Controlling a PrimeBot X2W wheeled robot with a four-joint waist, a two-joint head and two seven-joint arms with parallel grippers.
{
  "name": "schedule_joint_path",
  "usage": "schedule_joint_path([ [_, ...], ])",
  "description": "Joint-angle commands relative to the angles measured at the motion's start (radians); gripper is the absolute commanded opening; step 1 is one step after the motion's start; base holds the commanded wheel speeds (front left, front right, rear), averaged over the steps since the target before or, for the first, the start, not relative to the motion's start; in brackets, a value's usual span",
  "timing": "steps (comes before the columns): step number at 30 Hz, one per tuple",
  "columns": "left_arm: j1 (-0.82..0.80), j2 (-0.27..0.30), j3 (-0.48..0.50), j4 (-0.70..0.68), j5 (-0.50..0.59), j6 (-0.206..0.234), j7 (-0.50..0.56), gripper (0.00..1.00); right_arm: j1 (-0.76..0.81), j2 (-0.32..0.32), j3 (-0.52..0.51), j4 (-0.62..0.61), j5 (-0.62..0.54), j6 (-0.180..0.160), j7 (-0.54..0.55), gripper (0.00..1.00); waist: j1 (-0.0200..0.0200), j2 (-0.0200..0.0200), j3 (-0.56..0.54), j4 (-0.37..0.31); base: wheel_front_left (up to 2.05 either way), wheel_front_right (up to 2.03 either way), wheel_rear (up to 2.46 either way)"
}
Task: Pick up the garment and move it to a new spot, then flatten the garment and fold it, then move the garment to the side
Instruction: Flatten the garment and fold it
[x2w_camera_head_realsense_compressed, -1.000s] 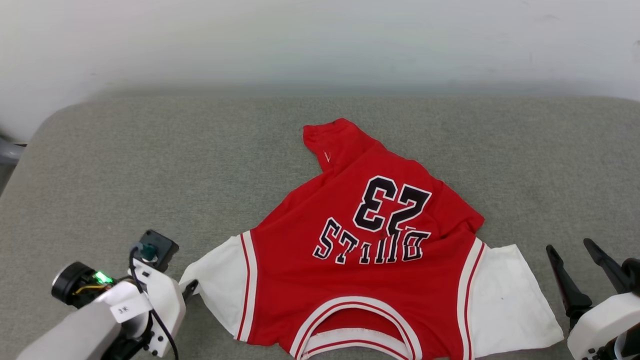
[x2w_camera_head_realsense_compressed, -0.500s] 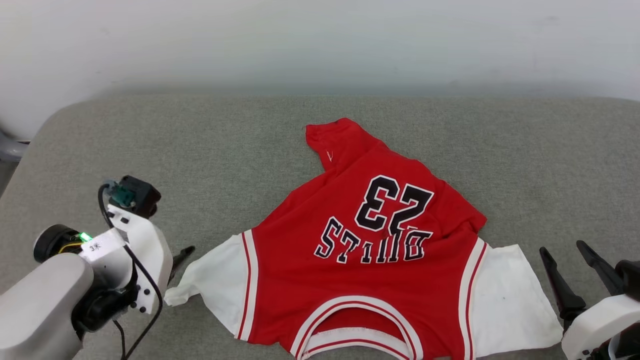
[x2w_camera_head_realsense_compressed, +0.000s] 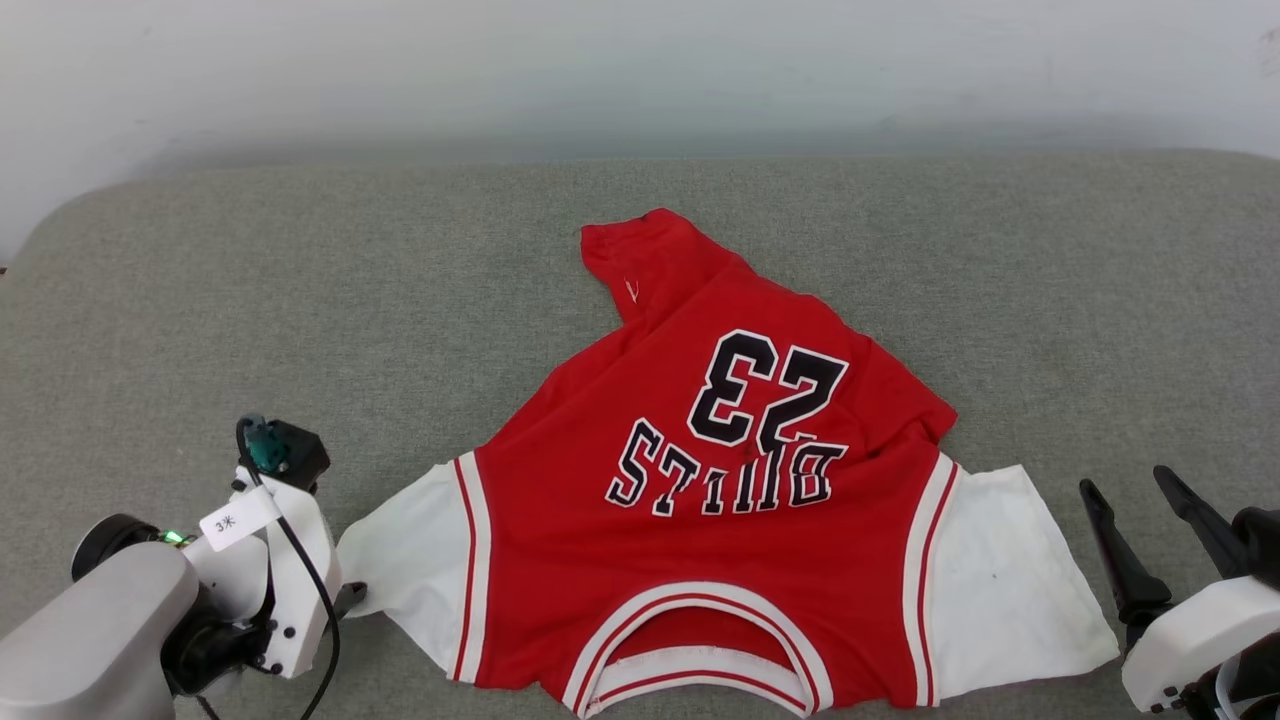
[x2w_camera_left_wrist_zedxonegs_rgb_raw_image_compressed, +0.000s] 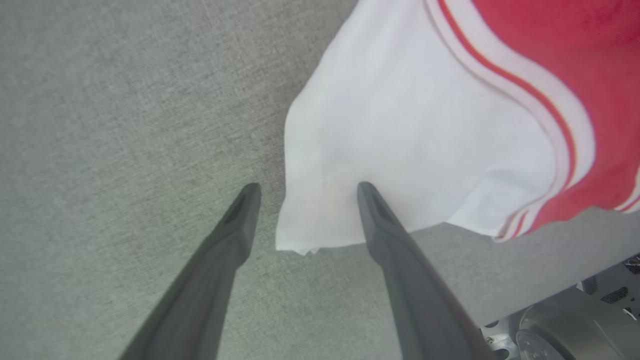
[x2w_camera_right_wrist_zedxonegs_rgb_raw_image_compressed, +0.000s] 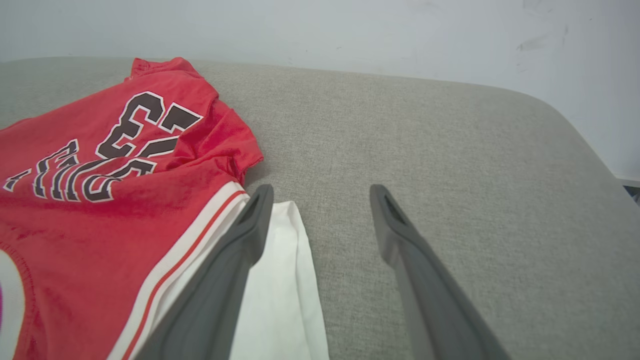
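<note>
Garment lay on grey cushion, a little right of centre in the head view, print side up. Collar sat nearest the robot, at the lower edge of that view. Lettering "BULLS" and the number 23 read upside down from the head camera. Red body was not flat: far end narrowed to a rumpled point toward the pale wall, with creases along its right side. Both white sleeves were spread outward.

Left gripper: jaws stood wide apart and held nothing. In the left wrist view its 2 fingers straddled the outer corner of the left sleeve, 1 over the white cloth and 1 over bare cushion. Contact with the cloth could not be determined.

Right gripper: jaws likewise fully spread, nothing between them. Head view placed it just beside the outer edge of the right sleeve. In the right wrist view 1 finger overlapped that sleeve's edge and the other was over bare cushion.
</note>
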Motion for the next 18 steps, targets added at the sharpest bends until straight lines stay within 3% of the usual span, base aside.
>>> schedule_joint_path([
  [1,0.013,-0.002,-0.006,0.016,0.002,-0.006,0.004,1.00,-0.011,0.004,0.000,0.003,0.005,-0.001,-0.006,1.00,0.0000,0.0000,0.003,-0.002,0.00,0.00,0.00],
  [13,0.058,-0.073,-0.083,0.129,-0.008,-0.055,0.023,1.00,-0.027,-0.007,0.002,-0.009,0.000,-0.001,0.007,1.00,0.0000,0.0000,0.017,-0.008,0.00,0.00,0.00],
  [14,0.057,-0.077,-0.088,0.133,-0.006,-0.058,0.019,0.00,-0.029,-0.010,0.001,-0.012,-0.001,-0.001,0.008,1.00,0.0000,0.0000,0.017,-0.008,0.00,0.00,0.00],
  [18,0.037,-0.079,-0.078,0.146,0.010,-0.058,-0.035,0.00,-0.038,-0.032,0.012,-0.026,-0.005,-0.001,0.019,1.00,0.0000,0.0000,0.011,-0.009,0.00,0.00,0.00],
])
